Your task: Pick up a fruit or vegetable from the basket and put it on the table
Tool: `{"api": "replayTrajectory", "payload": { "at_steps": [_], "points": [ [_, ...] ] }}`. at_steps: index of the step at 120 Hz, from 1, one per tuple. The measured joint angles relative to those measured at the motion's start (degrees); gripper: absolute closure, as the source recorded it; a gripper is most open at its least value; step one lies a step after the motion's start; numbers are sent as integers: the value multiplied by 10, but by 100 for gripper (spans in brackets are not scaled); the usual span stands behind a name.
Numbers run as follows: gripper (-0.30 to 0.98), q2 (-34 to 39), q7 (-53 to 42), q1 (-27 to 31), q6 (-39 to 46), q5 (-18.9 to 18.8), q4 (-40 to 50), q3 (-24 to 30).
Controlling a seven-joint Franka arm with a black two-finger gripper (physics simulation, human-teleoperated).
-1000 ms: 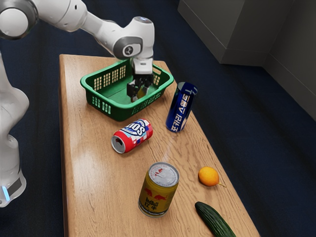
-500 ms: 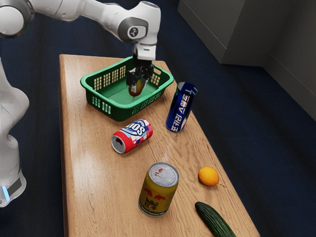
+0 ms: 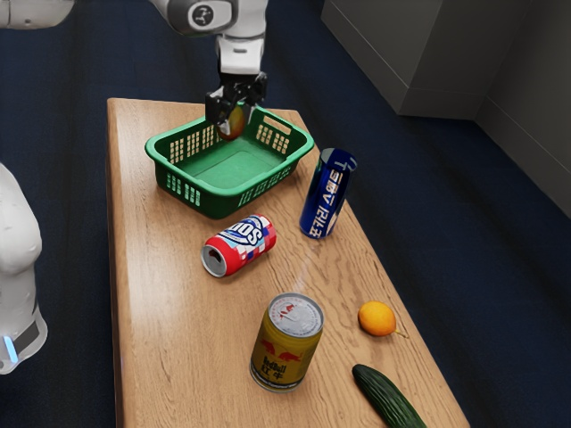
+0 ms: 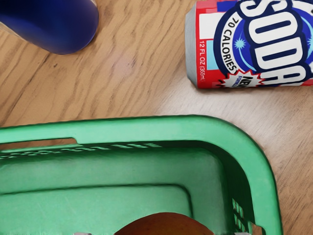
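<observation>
Claw (image 3: pixel 235 102): clamped on reddish fruit (image 3: pixel 234 125).
Basket (image 3: pixel 219 205): below claw; lift well clear before moving sideways.
Tabletop (image 3: pixel 178 339): off to the side, outside basket; lower gently, release on contact.

arm (image 3: pixel 16 223): white, rounded | wrist cap (image 3: pixel 183 18): grey | badge (image 3: pixel 203 14): round, dark | base strip (image 3: pixel 11 349): blue | pincer (image 3: pixel 234 116): black

The wooden table (image 3: pixel 169 339) bore the basket (image 3: pixel 212 201), the blue can (image 3: pixel 326 198) upright near it, the soda (image 3: pixel 239 245) on its side, the upright gold can (image 3: pixel 285 346), the orange (image 3: pixel 376 318) and the cucumber (image 3: pixel 387 395).
</observation>
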State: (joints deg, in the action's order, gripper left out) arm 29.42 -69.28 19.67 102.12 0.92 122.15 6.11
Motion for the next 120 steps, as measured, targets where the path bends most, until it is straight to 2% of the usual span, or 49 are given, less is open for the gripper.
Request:
{"api": "replayTrajectory", "payload": {
  "at_steps": [12, 36, 57, 80, 120],
  "points": [
    [37, 19, 3, 18, -11, 11, 3, 25],
    [37, 28, 9, 16, -21, 37, -5, 73],
    [36, 50, 12, 16, -46, 48, -38, 79],
    [37, 55, 26, -43, -66, 50, -67, 98],
    [36, 48, 61, -62, -65, 56, -106, 158]
  ]
}}
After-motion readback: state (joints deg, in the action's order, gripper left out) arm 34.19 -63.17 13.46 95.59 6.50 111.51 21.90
